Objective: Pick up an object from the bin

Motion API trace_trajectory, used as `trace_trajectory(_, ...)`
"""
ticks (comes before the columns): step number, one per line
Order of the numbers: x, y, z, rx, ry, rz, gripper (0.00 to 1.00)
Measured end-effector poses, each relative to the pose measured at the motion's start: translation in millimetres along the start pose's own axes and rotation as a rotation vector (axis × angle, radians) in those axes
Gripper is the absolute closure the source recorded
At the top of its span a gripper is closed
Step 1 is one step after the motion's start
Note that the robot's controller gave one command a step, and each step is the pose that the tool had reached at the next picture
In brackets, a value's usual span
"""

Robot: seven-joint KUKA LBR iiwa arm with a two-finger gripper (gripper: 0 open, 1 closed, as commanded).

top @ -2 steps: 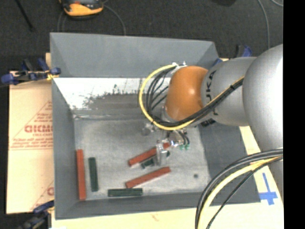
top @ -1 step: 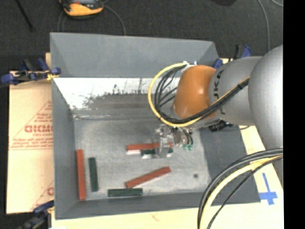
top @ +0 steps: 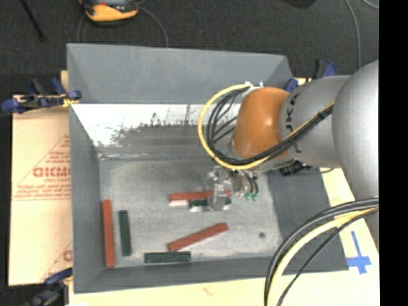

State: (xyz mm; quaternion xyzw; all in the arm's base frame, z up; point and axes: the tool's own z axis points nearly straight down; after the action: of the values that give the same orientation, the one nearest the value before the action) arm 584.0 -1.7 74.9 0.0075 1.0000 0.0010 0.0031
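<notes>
My gripper [top: 220, 195] hangs low over the middle of the bin floor, under the orange wrist cover. Just left of it lies a short red bar [top: 187, 198] with a small dark green piece [top: 200, 204] against its right end, right at the fingertips. Whether a finger touches them I cannot make out. A longer red bar [top: 197, 236] lies tilted below the gripper, apart from it.
Along the bin's left wall a long red bar [top: 108, 233] and a dark green bar [top: 124, 232] lie upright side by side. Another dark green bar [top: 167, 257] lies flat by the front wall. The arm covers the bin's right part.
</notes>
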Motion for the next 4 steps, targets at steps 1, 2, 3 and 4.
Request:
trace_trajectory(1,-0.1,0,-2,0.0,-0.001,0.0,1.0)
trace_trajectory(2,-0.8,0,-6,0.001,-0.003,-0.002,1.0)
trace_trajectory(3,-0.8,-1,-9,0.002,-0.001,-0.002,1.0)
trace_trajectory(4,-0.3,-1,-14,0.002,0.002,-0.003,1.0)
